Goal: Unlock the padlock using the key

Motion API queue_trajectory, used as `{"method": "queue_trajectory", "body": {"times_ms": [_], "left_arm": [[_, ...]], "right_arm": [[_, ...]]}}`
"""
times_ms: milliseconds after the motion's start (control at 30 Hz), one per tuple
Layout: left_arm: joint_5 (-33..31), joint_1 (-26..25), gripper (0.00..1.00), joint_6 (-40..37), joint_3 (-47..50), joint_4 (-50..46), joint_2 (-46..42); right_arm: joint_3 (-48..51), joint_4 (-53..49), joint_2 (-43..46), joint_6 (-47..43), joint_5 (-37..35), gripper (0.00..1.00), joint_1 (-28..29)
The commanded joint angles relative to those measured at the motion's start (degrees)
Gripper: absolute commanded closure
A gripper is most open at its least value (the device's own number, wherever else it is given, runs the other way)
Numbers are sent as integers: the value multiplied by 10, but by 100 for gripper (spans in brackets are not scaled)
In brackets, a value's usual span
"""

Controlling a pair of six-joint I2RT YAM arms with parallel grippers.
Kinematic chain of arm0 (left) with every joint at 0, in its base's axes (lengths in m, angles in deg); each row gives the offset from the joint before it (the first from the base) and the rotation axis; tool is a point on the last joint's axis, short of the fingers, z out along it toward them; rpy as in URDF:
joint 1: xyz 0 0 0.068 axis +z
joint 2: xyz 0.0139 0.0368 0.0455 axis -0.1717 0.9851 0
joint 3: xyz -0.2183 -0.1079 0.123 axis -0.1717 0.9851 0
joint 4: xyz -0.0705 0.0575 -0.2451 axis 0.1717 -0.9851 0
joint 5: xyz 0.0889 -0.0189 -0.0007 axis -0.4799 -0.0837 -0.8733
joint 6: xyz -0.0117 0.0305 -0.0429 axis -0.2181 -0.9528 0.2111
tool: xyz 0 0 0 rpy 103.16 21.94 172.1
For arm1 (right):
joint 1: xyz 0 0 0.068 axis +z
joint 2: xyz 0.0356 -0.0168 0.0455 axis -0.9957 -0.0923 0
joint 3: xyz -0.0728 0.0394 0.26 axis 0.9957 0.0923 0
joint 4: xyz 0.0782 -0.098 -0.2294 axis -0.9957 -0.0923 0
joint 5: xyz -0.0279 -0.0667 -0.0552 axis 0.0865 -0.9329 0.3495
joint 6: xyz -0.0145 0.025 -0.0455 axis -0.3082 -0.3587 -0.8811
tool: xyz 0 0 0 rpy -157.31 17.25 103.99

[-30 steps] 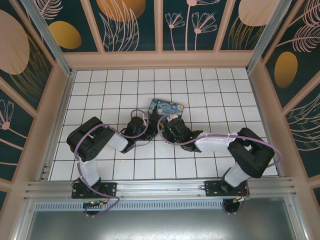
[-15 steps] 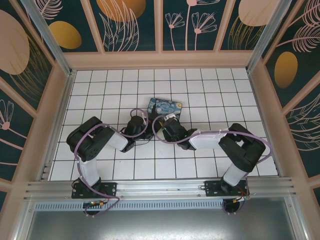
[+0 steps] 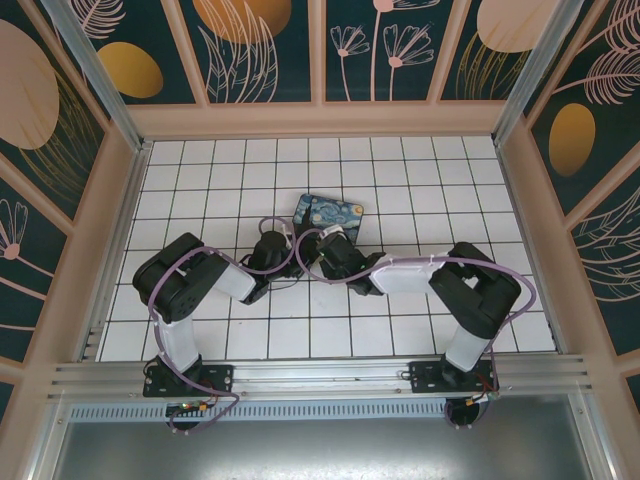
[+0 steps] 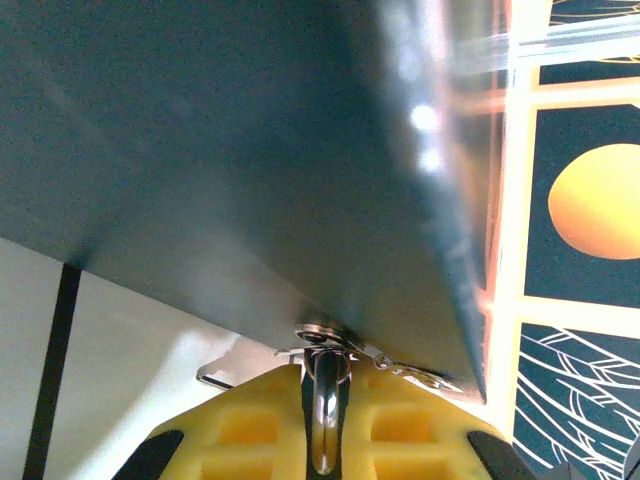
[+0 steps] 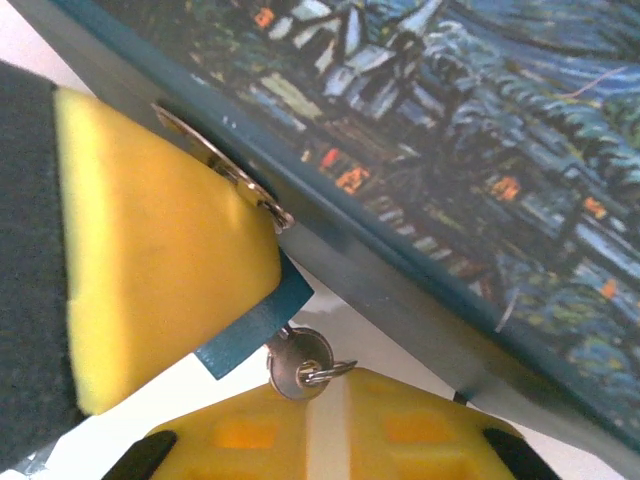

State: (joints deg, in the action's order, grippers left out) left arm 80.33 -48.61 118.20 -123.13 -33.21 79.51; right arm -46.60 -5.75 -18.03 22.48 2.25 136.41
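Swirling blue-and-yellow night-sky painting on the flat box (image 5: 480, 130), small blue-bodied padlock (image 5: 256, 320), silvery round-headed metal key (image 5: 298, 366), white black-gridded bench (image 3: 420, 180)

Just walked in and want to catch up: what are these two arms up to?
The left pincer is clamped on the small blue padlock at the latch of the painted box. The right pincer is closing on the key, its head right at the padlock's body, apparently in the keyhole. Whether the lock has opened is not visible.
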Motion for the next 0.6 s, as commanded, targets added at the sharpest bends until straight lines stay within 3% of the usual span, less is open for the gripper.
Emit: {"method": "queue_trajectory", "body": {"times_ms": [0,167,400,500,567], "left_arm": [[56,-11,100,-11,11,-28,-4],[55,-11,100,-8,20,-20,-5],[57,-12,100,-7,20,-20,-5],[57,-11,100,-5,17,-22,-6],[58,-12,100,-5,15,-23,-7]], "right_arm": [[-49,51,5,-5,-9,89,-18],[-49,55,20,3,66,100,-45],[-8,106,52,48,195,100,-85],[6,108,67,55,212,100,-88],[16,106,82,56,212,85,-89]]}}
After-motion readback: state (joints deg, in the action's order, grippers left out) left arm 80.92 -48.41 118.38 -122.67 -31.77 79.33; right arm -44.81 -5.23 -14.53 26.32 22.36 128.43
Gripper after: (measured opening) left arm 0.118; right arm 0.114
